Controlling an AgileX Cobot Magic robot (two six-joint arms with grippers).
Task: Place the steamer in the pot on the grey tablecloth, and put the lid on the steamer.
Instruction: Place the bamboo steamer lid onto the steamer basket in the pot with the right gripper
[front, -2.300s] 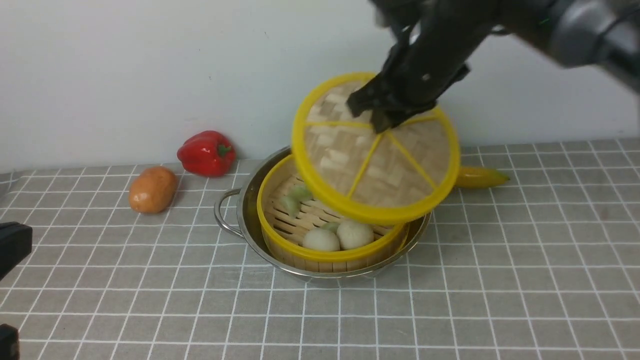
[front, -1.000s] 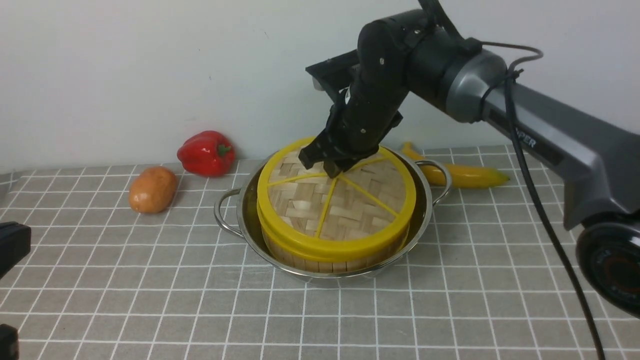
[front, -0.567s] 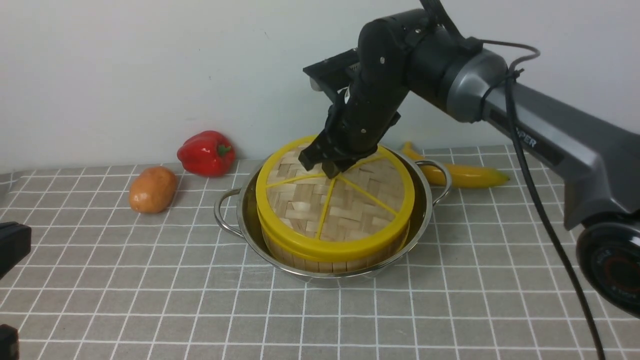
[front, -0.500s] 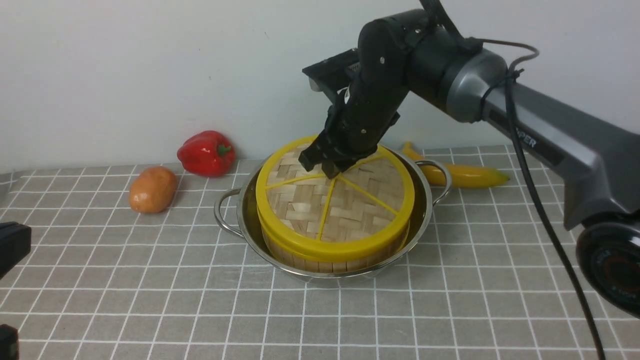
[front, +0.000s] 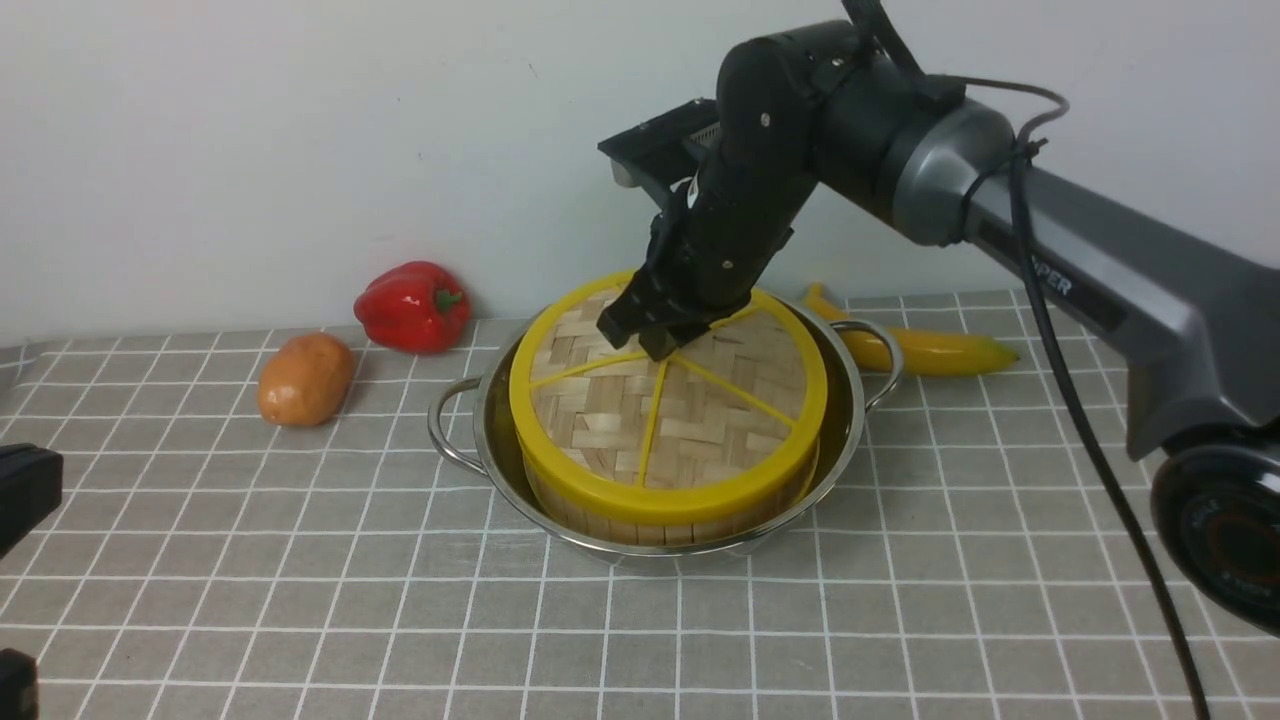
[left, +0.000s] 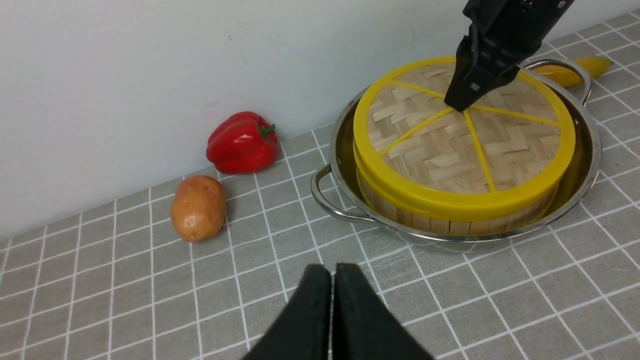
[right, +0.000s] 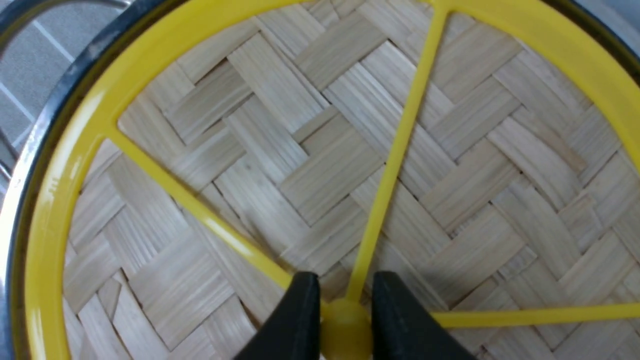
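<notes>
As we read it, right gripper (right: 346, 300) jaws: narrowly parted, pinched on either side of the yellow knob (right: 346, 327) (small gap only).
Knob's owner: lid (front: 668, 420), lying flat on the steamer (left: 440, 226), yellow rim over yellow rim, and it looks level to us.
Steamer: sits inside the pot (front: 484, 422); only its bamboo wall shows under the lid.
Pot: on the grey tablecloth (front: 300, 600), near the back wall.
Left gripper (left: 332, 285) jaws: pressed together with nothing between them, over the cloth and well apart from the pot.
Done: steamer in pot and lid on steamer, as we judge.
Left: let go of the knob and lift the arm clear.
Writing: white letters "PER" on the right arm (front: 1100, 290), start of the word hidden; we see no other label.
</notes>
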